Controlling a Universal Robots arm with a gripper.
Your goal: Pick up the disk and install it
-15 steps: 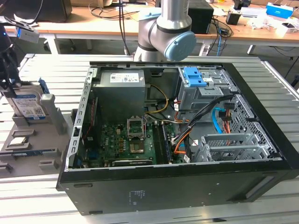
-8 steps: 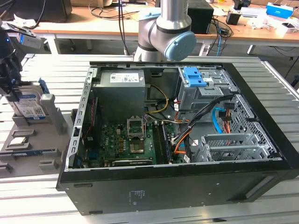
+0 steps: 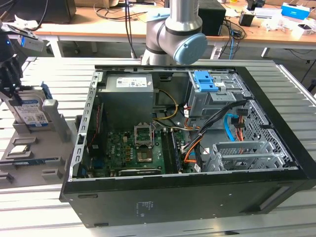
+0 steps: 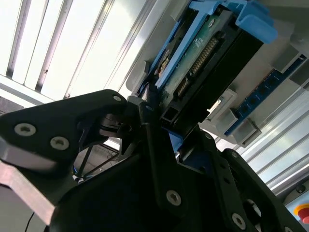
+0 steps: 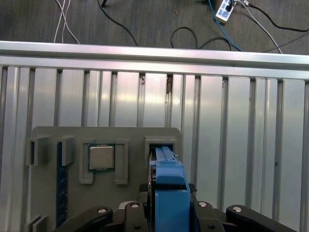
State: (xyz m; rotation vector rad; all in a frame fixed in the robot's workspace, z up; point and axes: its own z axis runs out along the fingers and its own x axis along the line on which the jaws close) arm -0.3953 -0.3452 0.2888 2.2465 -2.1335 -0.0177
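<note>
At the exterior view's far left, the gripper [image 3: 15,96] is closed on the disk [image 3: 30,111], its fingers [image 5: 197,209] pressed against either side of the blue bracket. The disk stands on edge in a slot of the grey holder tray [image 3: 55,126] (a processor chip [image 5: 101,157] lies in the pocket beside it), just to the left of the open computer case [image 3: 276,148].

In the exterior view the room light was even and bright, and it fell from above. The slatted table [image 3: 59,74], at about ten o'clock from the computer case [image 3: 197,207], shone pale, and the inside of the case lay in shade. In the second wrist view the slats burned to white glare, and my gripper [image 4: 166,123] was almost a black silhouette. In the first wrist view the floor [image 5: 145,19] was dim.
</note>
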